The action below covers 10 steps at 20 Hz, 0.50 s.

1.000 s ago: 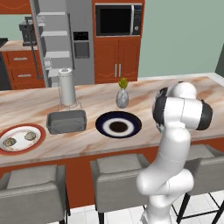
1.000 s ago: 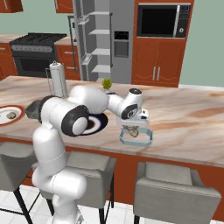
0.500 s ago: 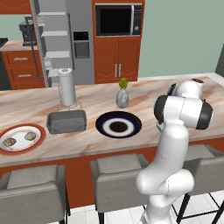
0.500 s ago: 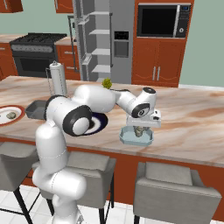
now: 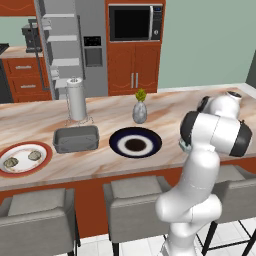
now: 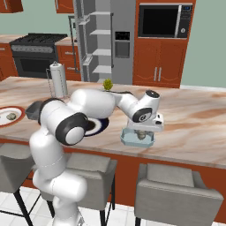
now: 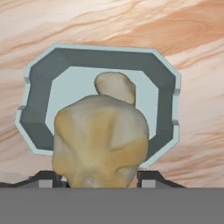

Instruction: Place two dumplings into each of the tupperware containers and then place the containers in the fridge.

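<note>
A dumpling (image 7: 101,142) is clamped between the fingers (image 7: 49,179) directly above the light blue-grey container (image 6: 137,137) near the desk's (image 6: 198,128) front edge; a second dumpling (image 7: 116,86) apparently lies inside it already.

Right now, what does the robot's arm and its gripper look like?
A glossy white arm of rounded, bulbous segments, with dark grey bands and round caps at the joints. The gripper has a boxy white body; the hand view shows two small dark fingers with pale grey pads. No cables visible.

Marbled island counter (image 5: 170,107), grey stools (image 5: 134,197), orange-brown cabinets (image 5: 132,70), black microwave (image 5: 136,22), green wall (image 5: 210,40).
</note>
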{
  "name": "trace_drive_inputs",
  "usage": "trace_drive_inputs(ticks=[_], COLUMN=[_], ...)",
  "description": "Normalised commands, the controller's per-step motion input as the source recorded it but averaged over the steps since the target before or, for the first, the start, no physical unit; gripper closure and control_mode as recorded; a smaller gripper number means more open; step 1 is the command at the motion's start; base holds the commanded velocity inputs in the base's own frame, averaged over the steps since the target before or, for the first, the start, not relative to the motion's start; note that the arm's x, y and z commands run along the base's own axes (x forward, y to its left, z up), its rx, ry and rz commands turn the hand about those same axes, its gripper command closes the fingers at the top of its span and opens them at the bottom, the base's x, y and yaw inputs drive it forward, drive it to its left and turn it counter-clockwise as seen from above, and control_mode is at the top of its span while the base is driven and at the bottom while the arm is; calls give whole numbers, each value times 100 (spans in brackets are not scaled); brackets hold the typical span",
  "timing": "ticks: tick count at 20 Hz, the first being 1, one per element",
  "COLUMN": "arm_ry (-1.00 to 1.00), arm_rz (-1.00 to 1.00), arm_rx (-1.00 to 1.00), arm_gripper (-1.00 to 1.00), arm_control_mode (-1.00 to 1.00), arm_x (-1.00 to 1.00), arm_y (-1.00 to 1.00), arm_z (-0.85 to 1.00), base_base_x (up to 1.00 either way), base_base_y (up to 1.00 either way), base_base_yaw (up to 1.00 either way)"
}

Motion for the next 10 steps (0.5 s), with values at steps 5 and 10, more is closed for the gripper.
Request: trace_drive_inputs(ticks=[5, 10], arm_ry=[-2, 0], arm_rz=[0, -1], arm_rx=[0, 0], arm_gripper=[100, 100], arm_control_mode=[-100, -100], arm_x=[21, 29], arm_y=[60, 27], arm_z=[13, -1], base_base_x=[0, 0], base_base_y=[0, 0], base_base_yaw=[0, 0])
